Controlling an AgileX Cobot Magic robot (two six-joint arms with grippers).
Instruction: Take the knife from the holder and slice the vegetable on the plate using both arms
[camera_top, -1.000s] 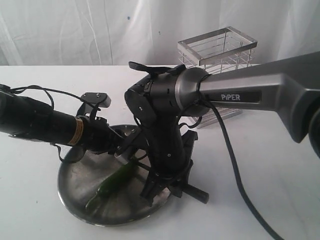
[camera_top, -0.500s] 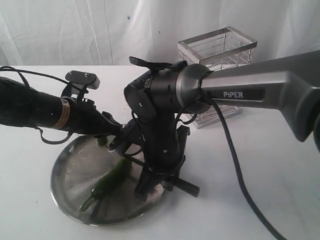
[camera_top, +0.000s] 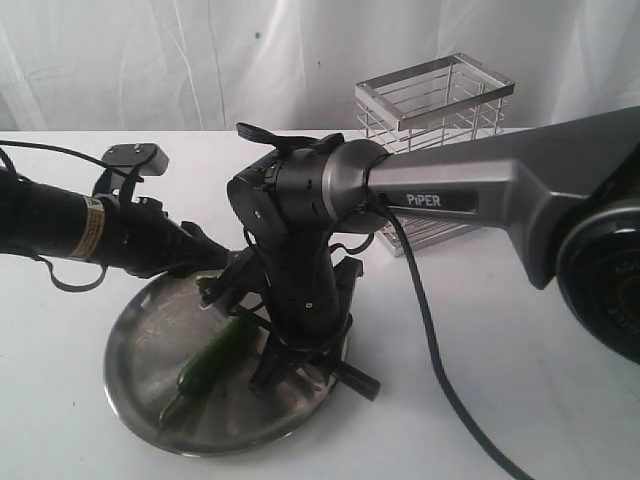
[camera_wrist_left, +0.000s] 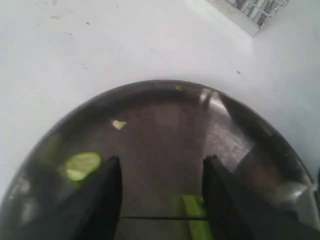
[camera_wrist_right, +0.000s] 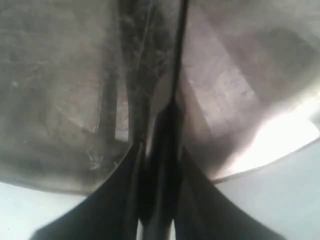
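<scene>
The steel plate (camera_top: 135, 350) lies on the white table with the green vegetable (camera_top: 213, 358) lying lengthwise in it. My right gripper (camera_top: 285, 372) points down over the plate's near right side, shut on the knife, whose black handle (camera_top: 352, 380) sticks out to the right. In the right wrist view the knife (camera_wrist_right: 176, 55) runs edge-on over the plate (camera_wrist_right: 55, 75). My left gripper (camera_top: 218, 278) hovers open at the plate's far side. Its fingers (camera_wrist_left: 107, 200) are up clear of the vegetable's end (camera_wrist_left: 194, 220), and a cut slice (camera_wrist_left: 82, 165) lies beside one finger. The wire holder (camera_top: 435, 105) stands behind.
The thick grey PIPER link (camera_top: 470, 190) crosses the right half of the scene above the table, with a black cable (camera_top: 430, 340) hanging from it. The holder's corner (camera_wrist_left: 252, 12) shows beyond the plate's rim (camera_wrist_left: 150, 86). White cloth hangs behind.
My left arm has drawn back to the left and lifted a little. The right wrist has shifted left with the knife still in it. The plate and vegetable have moved only slightly.
</scene>
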